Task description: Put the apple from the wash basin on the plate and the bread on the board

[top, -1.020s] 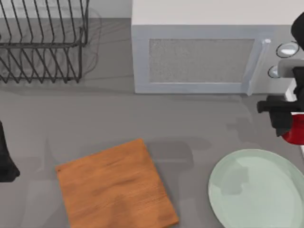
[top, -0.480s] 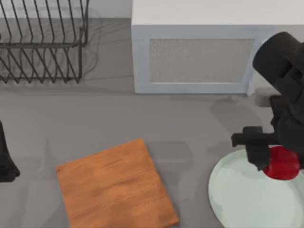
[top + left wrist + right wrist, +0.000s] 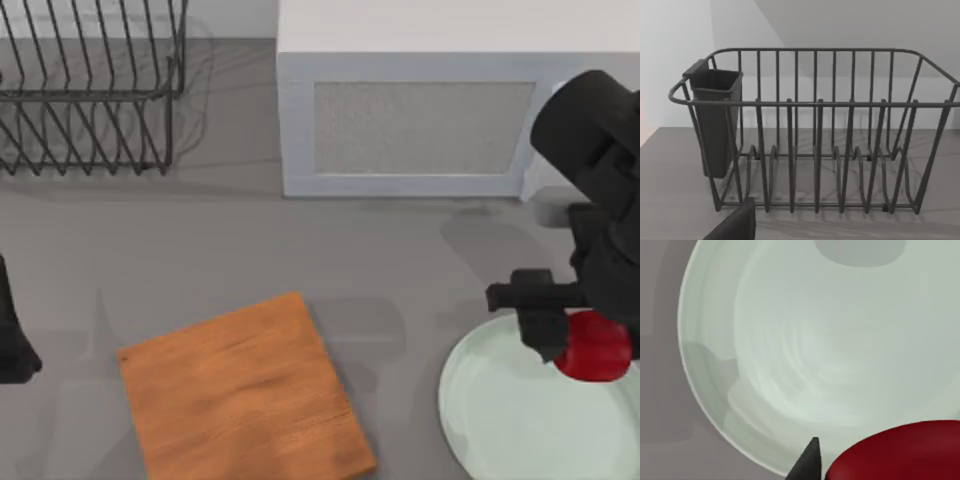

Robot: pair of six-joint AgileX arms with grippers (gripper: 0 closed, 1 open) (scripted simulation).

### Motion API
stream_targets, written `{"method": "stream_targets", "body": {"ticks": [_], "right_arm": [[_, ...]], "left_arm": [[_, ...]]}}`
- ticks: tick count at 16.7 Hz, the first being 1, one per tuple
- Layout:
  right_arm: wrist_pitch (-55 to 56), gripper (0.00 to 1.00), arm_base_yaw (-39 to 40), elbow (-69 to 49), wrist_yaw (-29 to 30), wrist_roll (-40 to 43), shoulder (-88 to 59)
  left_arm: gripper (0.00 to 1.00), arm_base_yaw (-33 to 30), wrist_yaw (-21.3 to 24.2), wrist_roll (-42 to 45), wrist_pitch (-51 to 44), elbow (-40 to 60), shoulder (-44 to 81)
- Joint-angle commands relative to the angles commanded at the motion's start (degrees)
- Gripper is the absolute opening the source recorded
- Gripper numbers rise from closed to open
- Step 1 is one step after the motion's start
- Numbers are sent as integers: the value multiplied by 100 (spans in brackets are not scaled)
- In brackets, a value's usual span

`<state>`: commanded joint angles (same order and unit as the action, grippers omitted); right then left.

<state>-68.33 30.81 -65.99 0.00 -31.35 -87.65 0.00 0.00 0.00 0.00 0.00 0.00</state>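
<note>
Hanging above the far edge of the plate (image 3: 520, 410), the apple (image 3: 595, 347) is pinched in the right gripper (image 3: 580, 335), whose dark fingers press against its sides. The right wrist view shows the same red fruit (image 3: 900, 452) close up, with one black fingertip (image 3: 807, 462) just beside it and the pale green plate (image 3: 805, 340) spread out underneath; whether the fruit touches the plate I cannot tell. The plate sits at the table's right, near the front, partly cut off by the picture's edge. The right arm comes in from the right side, its bulky black body over the corner of a white microwave (image 3: 420, 110) that stands at the back.

The wooden board (image 3: 240, 395) lies to the left of the plate, well apart from it, turned at a slight angle on the grey table (image 3: 200, 250), with nothing on it.

A dark wire dish rack (image 3: 90, 90) stands at the back left. The left wrist view faces this rack (image 3: 815, 130), which has a dark cutlery cup (image 3: 715, 120) hung at one end. The left arm is parked at the left edge of the table; whether its fingers are spread or closed cannot be told.
</note>
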Motion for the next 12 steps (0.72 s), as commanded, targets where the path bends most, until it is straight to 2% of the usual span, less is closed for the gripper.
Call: {"method": "stream_targets", "body": {"ticks": [10, 12], "right_arm": [[0, 98, 0, 0, 0, 0, 0], [0, 100, 0, 0, 0, 0, 0]], "left_arm": [[100, 0, 0, 0, 0, 0, 0], [100, 0, 0, 0, 0, 0, 0]]}}
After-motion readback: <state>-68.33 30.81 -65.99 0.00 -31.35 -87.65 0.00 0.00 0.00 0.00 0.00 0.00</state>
